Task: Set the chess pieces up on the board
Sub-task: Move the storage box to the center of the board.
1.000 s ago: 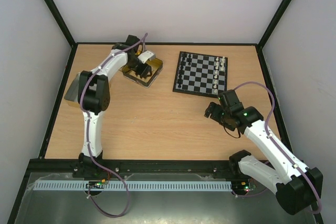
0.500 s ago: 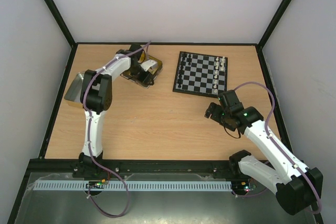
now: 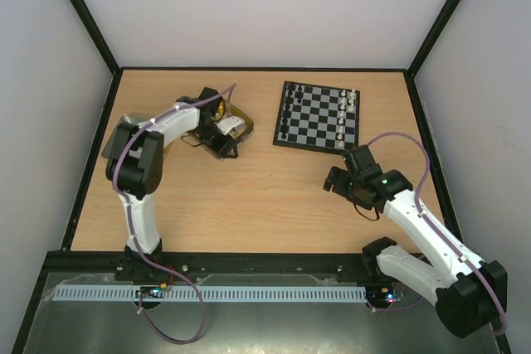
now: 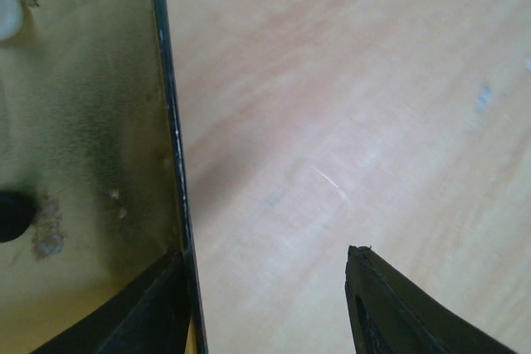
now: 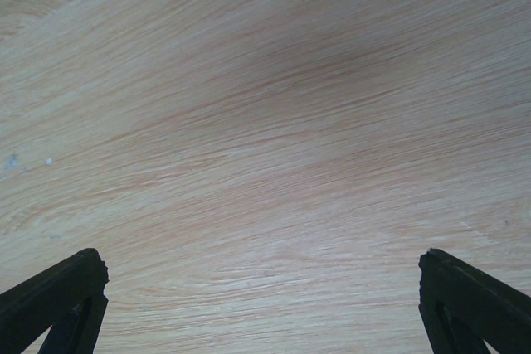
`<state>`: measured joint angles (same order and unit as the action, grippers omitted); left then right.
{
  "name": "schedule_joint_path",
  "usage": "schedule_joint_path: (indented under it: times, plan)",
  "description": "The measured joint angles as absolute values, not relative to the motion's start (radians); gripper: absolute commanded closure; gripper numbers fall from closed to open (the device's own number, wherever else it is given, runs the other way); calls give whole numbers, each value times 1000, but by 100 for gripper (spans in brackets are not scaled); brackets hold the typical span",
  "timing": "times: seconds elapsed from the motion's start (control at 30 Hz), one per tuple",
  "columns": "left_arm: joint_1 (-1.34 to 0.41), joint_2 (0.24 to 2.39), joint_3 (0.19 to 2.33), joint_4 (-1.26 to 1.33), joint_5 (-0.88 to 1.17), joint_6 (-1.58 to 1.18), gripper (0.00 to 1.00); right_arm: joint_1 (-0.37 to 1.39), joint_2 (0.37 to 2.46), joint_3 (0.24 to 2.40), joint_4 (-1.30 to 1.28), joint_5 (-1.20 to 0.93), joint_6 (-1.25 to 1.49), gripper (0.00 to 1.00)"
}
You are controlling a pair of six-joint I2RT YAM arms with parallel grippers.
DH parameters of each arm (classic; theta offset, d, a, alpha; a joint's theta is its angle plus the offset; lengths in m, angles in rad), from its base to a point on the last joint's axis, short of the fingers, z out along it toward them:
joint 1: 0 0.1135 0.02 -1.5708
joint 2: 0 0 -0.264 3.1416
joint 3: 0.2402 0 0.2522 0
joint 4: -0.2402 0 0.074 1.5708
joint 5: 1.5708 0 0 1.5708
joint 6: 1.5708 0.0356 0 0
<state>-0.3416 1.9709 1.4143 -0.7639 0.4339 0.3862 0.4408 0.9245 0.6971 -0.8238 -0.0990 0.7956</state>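
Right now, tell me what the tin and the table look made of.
Tin: probably thin metal, gold and glossy, with blotchy reflections and a sharp thin rim. Table: wood or wood-look laminate, matte, with pale streaky grain.

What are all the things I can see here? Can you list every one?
table: one, light wood, under everything
board: one, black and pale-grey squares, far side of the table, toward the right
black chess pieces: several, too tiny to count, along the board's left edge
white chess pieces: several, too tiny to count, along the board's right edge
tin: one, shiny gold, left of the board
loose white piece: one, inside the tin, cut off by the picture's edge
loose black piece: one, inside the tin, also cut off
left gripper: one, black, open, straddling the tin's wall
right gripper: one, black, open, over bare table near the board
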Motion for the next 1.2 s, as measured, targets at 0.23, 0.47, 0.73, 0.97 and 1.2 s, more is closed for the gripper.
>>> schedule_joint_path:
  times: [0.23,0.47,0.73,0.97,1.2]
  plan:
    - [-490,1731,1171,-778,445,388,46,441,925,638,-794,-116,789,2]
    - [-725,1610,1045,-833,461,397,46,441,922,623,-776,-128,789,2]
    - [-748,1533,1092,-882,382,426,45,441,921,623,-775,-133,790,2]
    - [-578,1491,1201,-850,282,443,61,441,916,624,-774,-136,797,2]
    - [-321,1492,1119,-806,140,510,58,441,918,624,-771,-142,812,2]
